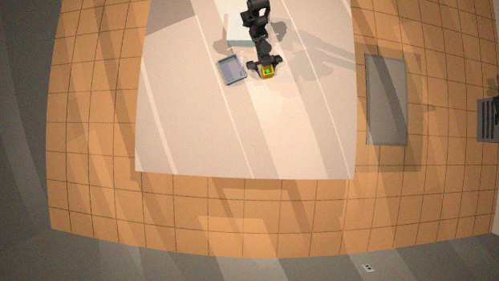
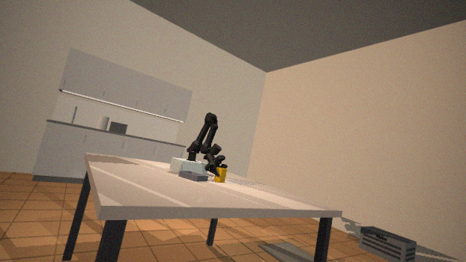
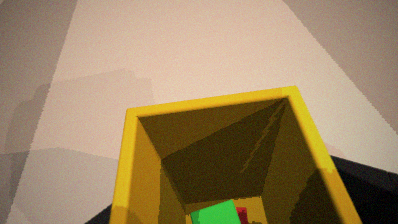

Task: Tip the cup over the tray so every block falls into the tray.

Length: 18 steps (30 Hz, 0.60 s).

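Cup and gripper (image 1: 266, 69) (image 2: 221, 171) come first: the gripper's fingers stand well spread, one to either side of the yellow cup (image 1: 262, 76) (image 2: 220, 175) (image 3: 122, 165), with no grip on it yet, as far as I can judge. Inside the upright cup lie a green block (image 1: 267, 71) (image 3: 216, 214) and a red one (image 3: 242, 215) (barely peeking out). Beside the cup, on the tabletop (image 1: 192, 120) (image 2: 210, 198), sits the shallow tray (image 1: 237, 83) (image 2: 192, 176). Grasping seems the step in hand; next, the fingers should close squarely before any lift.
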{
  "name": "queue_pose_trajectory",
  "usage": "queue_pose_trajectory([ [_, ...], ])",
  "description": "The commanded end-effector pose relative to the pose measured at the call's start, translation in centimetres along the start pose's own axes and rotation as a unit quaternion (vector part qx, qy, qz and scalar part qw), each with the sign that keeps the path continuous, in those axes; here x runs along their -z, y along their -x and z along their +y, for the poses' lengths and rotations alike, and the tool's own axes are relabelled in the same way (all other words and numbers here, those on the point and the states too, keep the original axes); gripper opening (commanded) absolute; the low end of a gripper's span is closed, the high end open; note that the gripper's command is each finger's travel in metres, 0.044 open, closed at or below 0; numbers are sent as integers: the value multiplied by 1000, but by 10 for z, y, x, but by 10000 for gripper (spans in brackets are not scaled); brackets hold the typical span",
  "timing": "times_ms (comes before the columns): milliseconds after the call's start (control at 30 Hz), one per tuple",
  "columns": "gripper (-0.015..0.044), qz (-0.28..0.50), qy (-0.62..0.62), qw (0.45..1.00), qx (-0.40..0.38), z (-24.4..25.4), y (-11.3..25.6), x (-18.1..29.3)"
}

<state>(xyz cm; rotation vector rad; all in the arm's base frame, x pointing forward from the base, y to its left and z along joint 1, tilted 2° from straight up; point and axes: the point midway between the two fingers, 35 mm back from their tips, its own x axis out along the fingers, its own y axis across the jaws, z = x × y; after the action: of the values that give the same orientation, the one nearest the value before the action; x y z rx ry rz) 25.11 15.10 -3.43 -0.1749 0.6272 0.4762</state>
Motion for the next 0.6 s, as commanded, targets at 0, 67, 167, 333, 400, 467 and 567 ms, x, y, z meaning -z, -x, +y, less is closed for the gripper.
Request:
queue_pose_trajectory([
  [0, 315, -1, 2, 1000, 0, 0, 0, -1],
  [67, 302, -1, 2, 1000, 0, 0, 0, -1],
  [167, 282, -1, 2, 1000, 0, 0, 0, -1],
  [333, 248, -1, 2, 1000, 0, 0, 0, -1],
  [400, 235, -1, 2, 1000, 0, 0, 0, -1],
  [467, 202, -1, 2, 1000, 0, 0, 0, -1],
  [567, 123, -1, 2, 1000, 0, 0, 2, -4],
])
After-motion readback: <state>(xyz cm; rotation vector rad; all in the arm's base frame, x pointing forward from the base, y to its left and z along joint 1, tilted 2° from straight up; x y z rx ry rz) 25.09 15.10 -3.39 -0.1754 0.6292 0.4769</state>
